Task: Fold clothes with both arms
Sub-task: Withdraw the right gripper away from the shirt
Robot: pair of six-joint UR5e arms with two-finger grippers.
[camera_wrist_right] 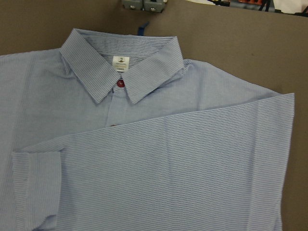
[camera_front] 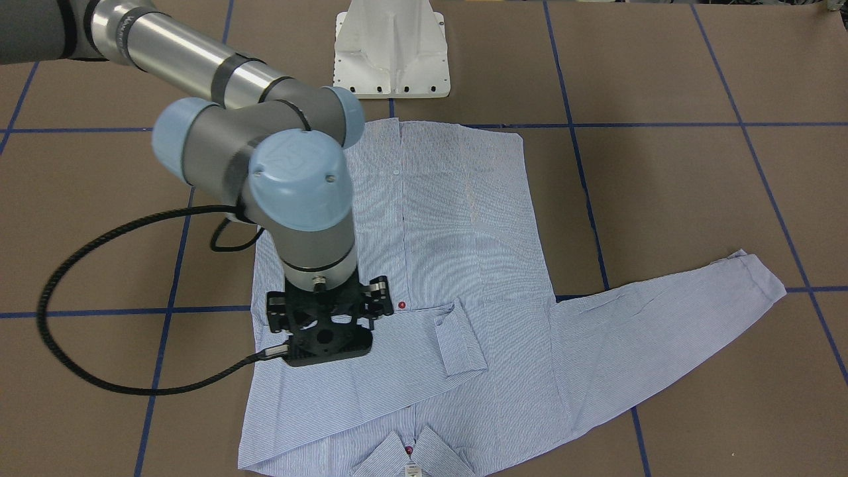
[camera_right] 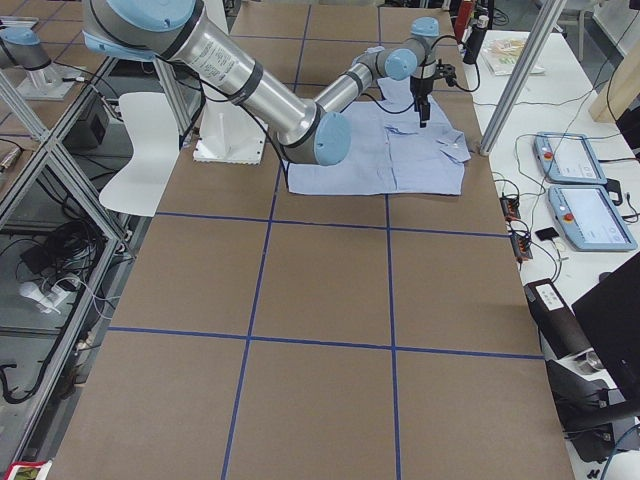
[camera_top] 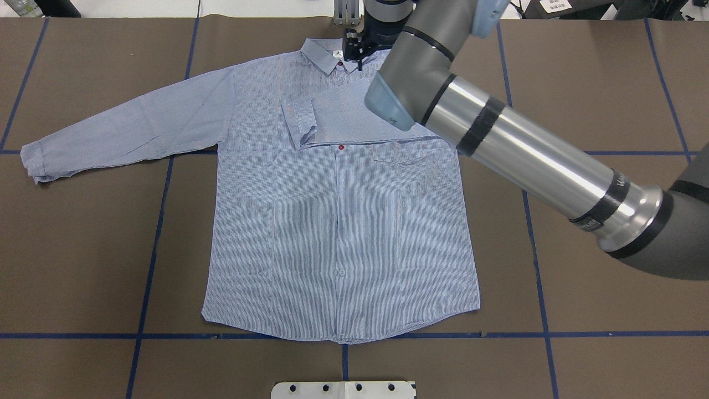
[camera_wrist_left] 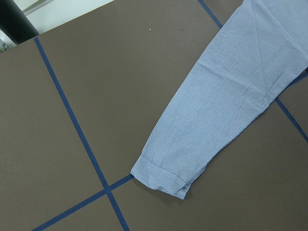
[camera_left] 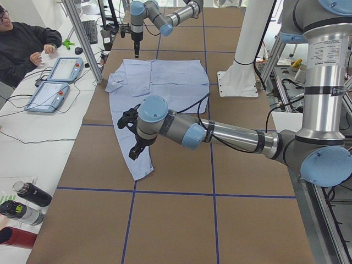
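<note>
left sleeve point(camera_top: 127, 124) lies stretched out flat on the table point(camera_top: 581, 277), its cuff point(camera_wrist_left: 161, 178) beside a blue tape line. left gripper point(camera_left: 134, 151) hangs over that sleeve end. it shows only from the side, so can't tell if it's wide or narrow. shirt point(camera_top: 338, 221) is flat mid-table, front up, buttoned. right sleeve point(camera_top: 332, 113) is folded across the chest. right arm point(camera_top: 532, 155) reaches over it, and right gripper point(camera_top: 353, 51) points down just beside the collar point(camera_wrist_right: 120, 72). its fingers are hidden, so can't tell its state.

Shirt point(camera_top: 338, 221) matt woven cloth; table point(camera_top: 609, 288) matt brown paper
</note>
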